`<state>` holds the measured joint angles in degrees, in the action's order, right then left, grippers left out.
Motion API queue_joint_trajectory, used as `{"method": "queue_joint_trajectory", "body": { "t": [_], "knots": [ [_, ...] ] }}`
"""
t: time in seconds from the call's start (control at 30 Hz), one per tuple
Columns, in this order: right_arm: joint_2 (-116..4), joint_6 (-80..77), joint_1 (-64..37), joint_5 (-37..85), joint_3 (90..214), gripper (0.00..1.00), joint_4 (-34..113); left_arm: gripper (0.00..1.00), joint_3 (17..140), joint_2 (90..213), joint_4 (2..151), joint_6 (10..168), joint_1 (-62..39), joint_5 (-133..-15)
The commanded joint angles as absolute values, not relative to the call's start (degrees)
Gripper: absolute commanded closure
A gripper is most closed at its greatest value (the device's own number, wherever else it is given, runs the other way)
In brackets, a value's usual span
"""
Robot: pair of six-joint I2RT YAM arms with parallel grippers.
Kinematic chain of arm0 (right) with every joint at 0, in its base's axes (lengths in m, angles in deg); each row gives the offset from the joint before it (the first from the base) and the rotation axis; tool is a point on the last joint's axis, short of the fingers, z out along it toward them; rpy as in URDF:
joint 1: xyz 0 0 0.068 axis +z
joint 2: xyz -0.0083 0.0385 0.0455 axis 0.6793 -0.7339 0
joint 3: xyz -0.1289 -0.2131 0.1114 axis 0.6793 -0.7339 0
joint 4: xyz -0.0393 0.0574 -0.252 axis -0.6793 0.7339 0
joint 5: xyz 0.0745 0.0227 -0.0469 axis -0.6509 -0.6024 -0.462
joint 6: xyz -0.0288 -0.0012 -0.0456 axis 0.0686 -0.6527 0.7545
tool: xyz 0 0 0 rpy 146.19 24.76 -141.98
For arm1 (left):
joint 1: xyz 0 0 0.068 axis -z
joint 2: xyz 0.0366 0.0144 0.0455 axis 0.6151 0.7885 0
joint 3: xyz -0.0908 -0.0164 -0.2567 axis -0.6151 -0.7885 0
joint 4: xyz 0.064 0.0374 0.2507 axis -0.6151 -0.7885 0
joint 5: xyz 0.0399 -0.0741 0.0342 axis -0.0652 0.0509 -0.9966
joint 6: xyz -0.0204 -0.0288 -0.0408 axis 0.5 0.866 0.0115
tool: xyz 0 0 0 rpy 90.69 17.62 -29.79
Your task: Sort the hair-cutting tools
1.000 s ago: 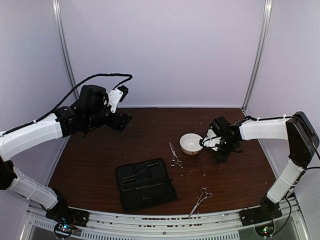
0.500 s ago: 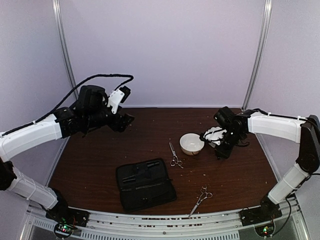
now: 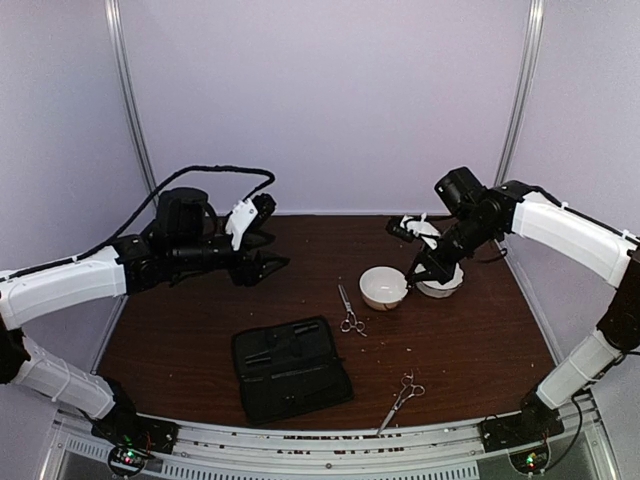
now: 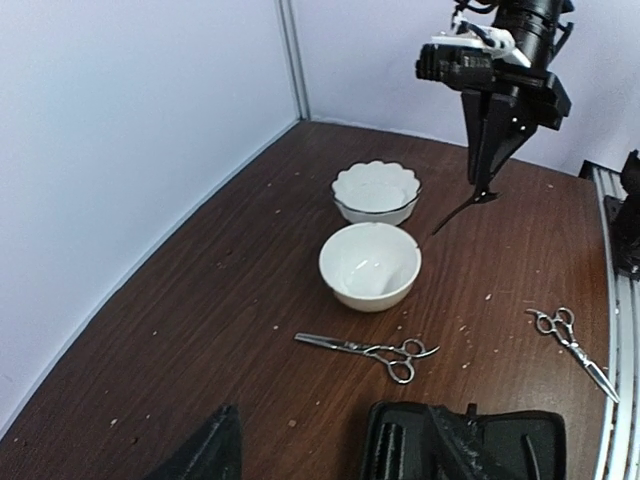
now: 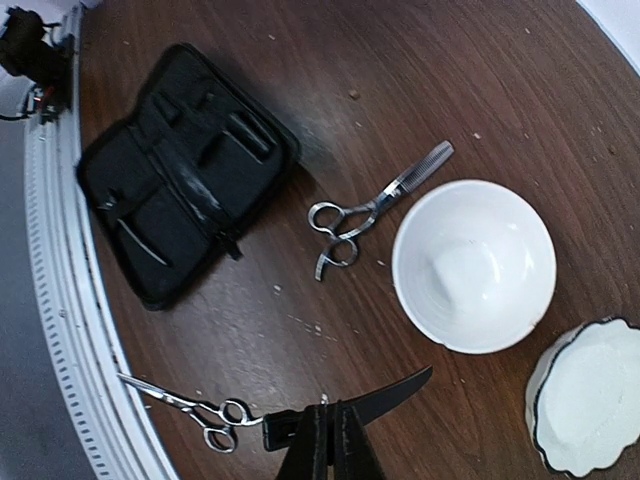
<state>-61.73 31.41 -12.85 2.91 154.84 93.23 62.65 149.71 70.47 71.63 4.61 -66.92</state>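
Scissors (image 3: pixel 348 310) & 2nd pair (image 3: pixel 402 393) lie on table (image 3: pixel 470 350); right tool (image 4: pixel 487 175) pinches dark stick (image 4: pixel 458 212) by wavy bowl (image 4: pixel 375 192), prob. needs lowering in next; left tool (image 3: pixel 272 262) spread, empty.

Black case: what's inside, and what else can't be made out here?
Black case: right wrist view, dark contents blend into dark lining; left wrist view, bottom edge cuts it.
Scalloped bowl: top view, right gripper, shut on a thin dark tool, partly covers it.
Left gripper: left wrist view, only its tips show at bottom edge.
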Motion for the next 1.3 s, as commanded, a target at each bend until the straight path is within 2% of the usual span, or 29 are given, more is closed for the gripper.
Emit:
{"method": "queue_joint_trajectory", "body": {
  "t": [0.0, 0.2, 0.33, 0.5, 0.73, 1.27],
  "knots": [
    [-57.5, 28.67, -12.46, -13.96, 156.88, 1.0, 91.52, 0.38, 60.02, 149.21, 79.53, 72.02, 8.67, -62.3],
    [-57.49, 23.8, -11.67, -32.33, 160.05, 1.0, 86.04, 0.38, 58.94, 147.68, 88.59, 76.99, 13.31, -62.5],
    [-58.42, 26.72, -9.75, -36.17, 162.24, 1.0, 88.85, 0.38, 62.17, 150.96, 88.67, 78.85, 14.26, -58.24],
    [-57.54, 30.98, -7.57, -37.6, 162.54, 1.0, 92.59, 0.39, 64.91, 156.99, 91.42, 80.36, 16.95, -55.42],
    [-55.21, 31.81, -6.15, -37.13, 161.22, 1.0, 92.68, 0.54, 69.97, 162.91, 91.89, 80.58, 19.2, -50.87],
    [-53.91, 31.74, -5.69, -34.19, 158.54, 1.0, 91.22, 0.75, 75.76, 167.32, 86.43, 77.62, 22.26, -48.05]
  ]
}}
